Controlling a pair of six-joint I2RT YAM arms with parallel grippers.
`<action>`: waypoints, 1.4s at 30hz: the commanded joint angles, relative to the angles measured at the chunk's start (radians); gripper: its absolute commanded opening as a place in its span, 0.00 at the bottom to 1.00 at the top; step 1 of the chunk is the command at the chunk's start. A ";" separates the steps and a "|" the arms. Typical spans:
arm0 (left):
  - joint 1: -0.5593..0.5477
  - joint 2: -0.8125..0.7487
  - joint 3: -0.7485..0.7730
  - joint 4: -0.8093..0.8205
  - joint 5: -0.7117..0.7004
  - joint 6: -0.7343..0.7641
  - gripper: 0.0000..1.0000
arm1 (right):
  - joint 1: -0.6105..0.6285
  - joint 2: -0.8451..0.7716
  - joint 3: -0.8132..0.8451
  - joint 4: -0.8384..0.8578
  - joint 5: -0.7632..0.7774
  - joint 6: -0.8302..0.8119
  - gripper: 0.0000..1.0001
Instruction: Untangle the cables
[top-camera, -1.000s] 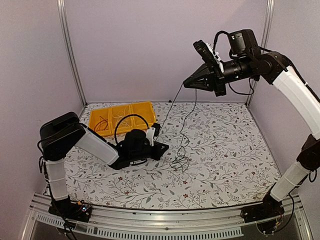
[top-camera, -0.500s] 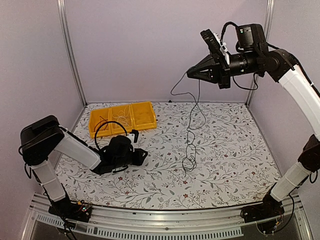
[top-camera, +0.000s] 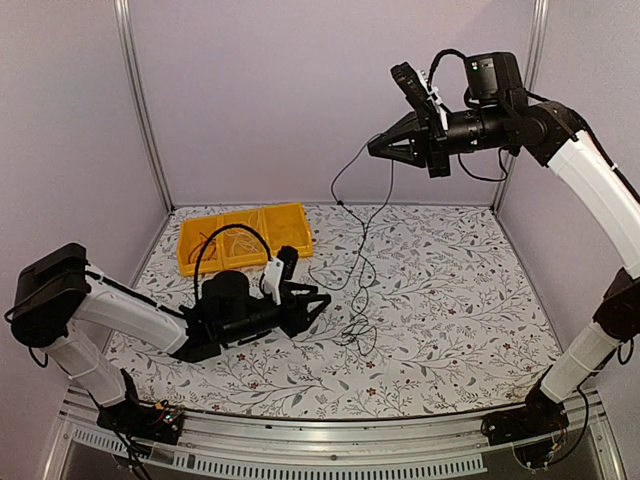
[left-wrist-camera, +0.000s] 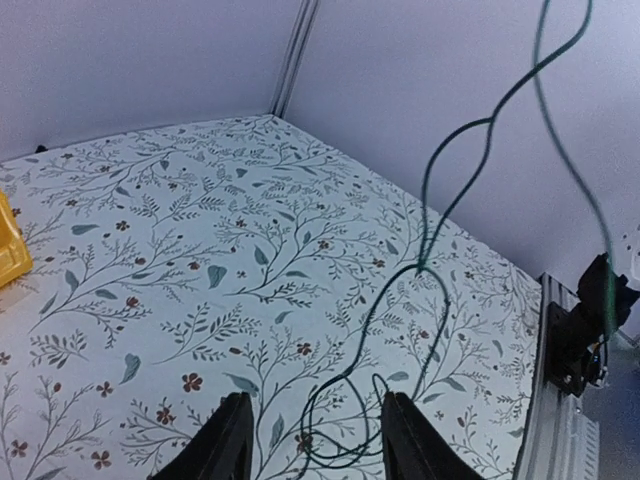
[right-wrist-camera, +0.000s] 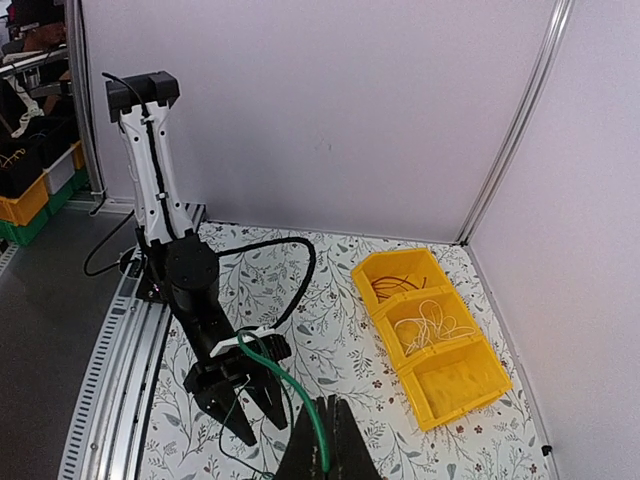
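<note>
A yellow plastic bin (top-camera: 290, 238) with three compartments in a row sits on the floral-printed tabletop (top-camera: 450, 290). Its left compartment holds thin dark wires (top-camera: 203, 250) and its middle one holds whitish wires (top-camera: 240, 240), each in a loose coil.

Just in front of the bin's right end, the left gripper (top-camera: 315, 308) hangs low over the tabletop. It points away from the bin, with its fingers (left-wrist-camera: 225, 445) about half open and nothing gripped.

To the right of the bin and a little nearer the arm bases, the thin dark cable (top-camera: 360, 260) ends in a small loose tangle on the tabletop. In the left wrist view one loop of it lies just ahead of the parted fingers. From the tangle the cable rises in two wavy strands, clear of the tabletop.

High above and well to the right of the bin, the right gripper (top-camera: 372, 147) points back towards the bin's side. Its fingers are clamped together on the top of the cable.
</note>
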 joint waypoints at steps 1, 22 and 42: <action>-0.053 0.022 0.091 0.084 0.051 0.119 0.46 | -0.005 0.009 -0.021 0.022 0.024 0.018 0.00; -0.069 0.336 0.409 0.124 -0.101 0.043 0.26 | -0.004 -0.003 -0.064 0.022 -0.007 0.028 0.00; -0.013 0.572 0.454 -0.056 -0.227 -0.178 0.28 | -0.047 -0.025 0.110 -0.006 -0.054 0.001 0.00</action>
